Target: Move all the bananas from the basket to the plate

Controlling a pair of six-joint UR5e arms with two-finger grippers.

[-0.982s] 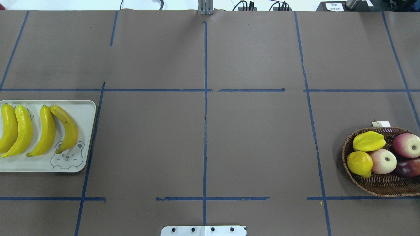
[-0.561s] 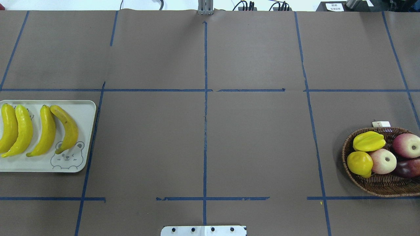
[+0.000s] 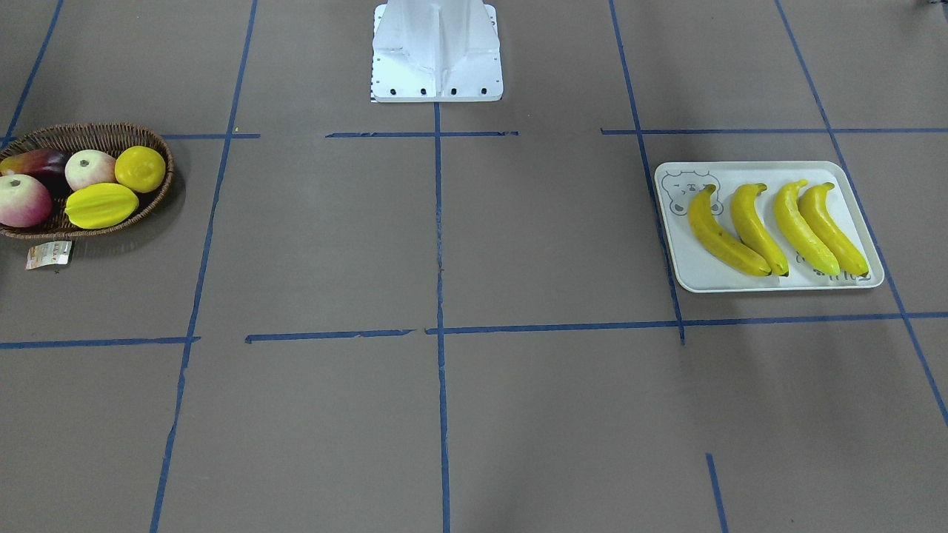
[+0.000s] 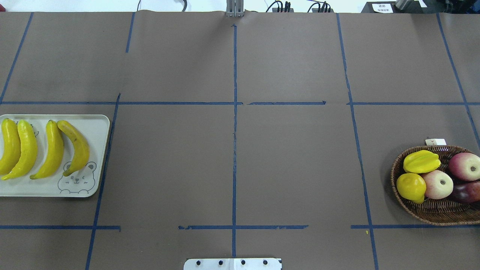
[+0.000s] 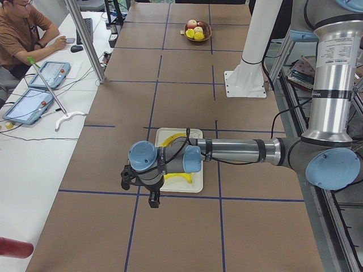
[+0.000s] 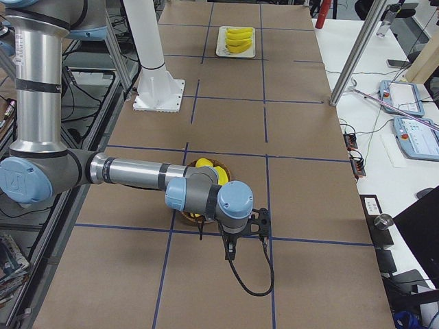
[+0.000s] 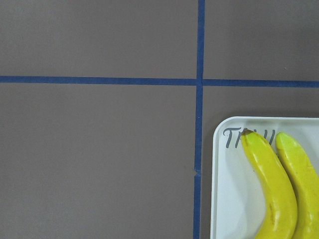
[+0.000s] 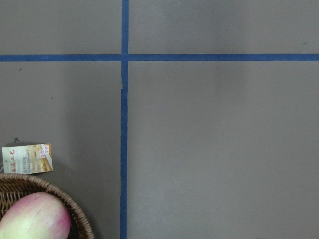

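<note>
Bananas (image 4: 55,149): all four lie side by side on the plate (image 4: 96,129), at the tabletop's (image 4: 292,161) left end.
Basket (image 4: 431,210): at the right end, holding other fruit only.
Left claw (image 5: 126,177): above the tabletop beside the plate; whether parted or closed, cannot tell.
Right claw (image 6: 260,223): beside the basket; likewise cannot tell.

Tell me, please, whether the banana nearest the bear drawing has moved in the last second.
No. The banana has its tip at the ear of the bear drawing, as before.
</note>
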